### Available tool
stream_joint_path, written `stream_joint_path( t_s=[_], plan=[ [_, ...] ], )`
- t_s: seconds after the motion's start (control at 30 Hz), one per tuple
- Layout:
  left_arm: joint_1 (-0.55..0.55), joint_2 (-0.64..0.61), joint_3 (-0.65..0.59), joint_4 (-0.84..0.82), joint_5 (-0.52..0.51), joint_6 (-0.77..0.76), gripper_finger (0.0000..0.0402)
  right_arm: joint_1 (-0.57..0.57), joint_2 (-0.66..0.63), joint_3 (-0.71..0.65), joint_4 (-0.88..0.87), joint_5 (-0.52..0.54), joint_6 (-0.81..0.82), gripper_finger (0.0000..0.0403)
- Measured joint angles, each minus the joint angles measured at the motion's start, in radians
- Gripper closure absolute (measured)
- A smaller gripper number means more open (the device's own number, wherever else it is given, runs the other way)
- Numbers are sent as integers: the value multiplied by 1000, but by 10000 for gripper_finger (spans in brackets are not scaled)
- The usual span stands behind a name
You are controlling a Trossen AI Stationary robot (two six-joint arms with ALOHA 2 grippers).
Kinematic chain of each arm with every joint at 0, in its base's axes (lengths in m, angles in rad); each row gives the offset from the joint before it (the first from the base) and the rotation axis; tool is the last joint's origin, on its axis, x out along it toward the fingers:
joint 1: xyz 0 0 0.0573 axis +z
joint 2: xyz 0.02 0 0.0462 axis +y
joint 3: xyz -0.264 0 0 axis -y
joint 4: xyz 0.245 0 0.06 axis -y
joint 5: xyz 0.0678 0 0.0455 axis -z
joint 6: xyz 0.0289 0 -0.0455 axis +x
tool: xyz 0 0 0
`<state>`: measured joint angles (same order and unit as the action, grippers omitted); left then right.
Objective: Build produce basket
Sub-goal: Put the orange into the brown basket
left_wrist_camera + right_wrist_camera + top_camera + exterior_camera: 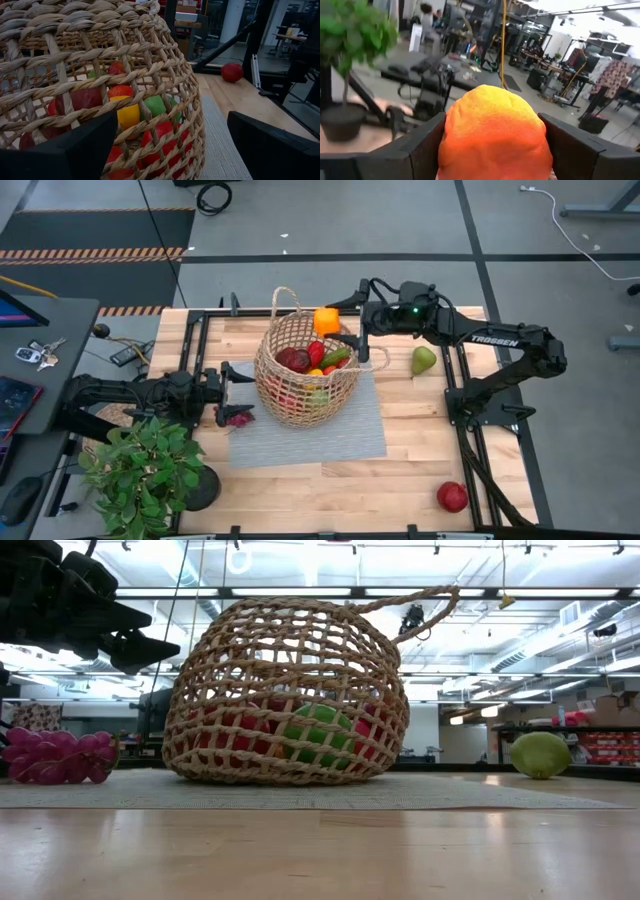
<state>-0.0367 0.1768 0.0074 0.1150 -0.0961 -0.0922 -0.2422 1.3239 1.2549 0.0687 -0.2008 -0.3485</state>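
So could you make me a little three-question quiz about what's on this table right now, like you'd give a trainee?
1. True or false: the right hand is closed on an orange fruit above the basket.
2. Which piece lies on the bare wood closest to the table's front right corner?
A. the green pear
B. the red apple
C. the purple grapes
3. Fill in: the left hand is open beside the basket, close to the ____.

Key:
1. True; it hangs by the basket's far rim.
2. B.
3. Grapes, which lie at the grey mat's edge.
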Motion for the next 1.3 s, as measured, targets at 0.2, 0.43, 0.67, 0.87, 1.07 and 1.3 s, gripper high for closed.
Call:
stream_joint_path(
  t_s=[0.2, 0.43, 0.67, 0.87, 1.07, 1.3],
  plan=[
    [0, 0, 0, 0, 0, -1, 15, 2, 25, 0, -100, 2, -261, 101],
    [0, 0, 0, 0, 0, 0, 15, 50, 100, 0, -93, 176, -689, 99],
    [0, 0, 0, 0, 0, 0, 15, 81, 193, 0, -63, 343, -943, 98],
    [0, 0, 0, 0, 0, 0, 15, 99, 253, 0, -1, 418, -1085, 98],
    [0, 0, 0, 0, 0, 0, 15, 99, 263, 0, 18, 418, -1085, 98],
    [0, 0, 0, 0, 0, 0, 15, 79, 260, 0, 75, 460, -650, 98]
  ],
)
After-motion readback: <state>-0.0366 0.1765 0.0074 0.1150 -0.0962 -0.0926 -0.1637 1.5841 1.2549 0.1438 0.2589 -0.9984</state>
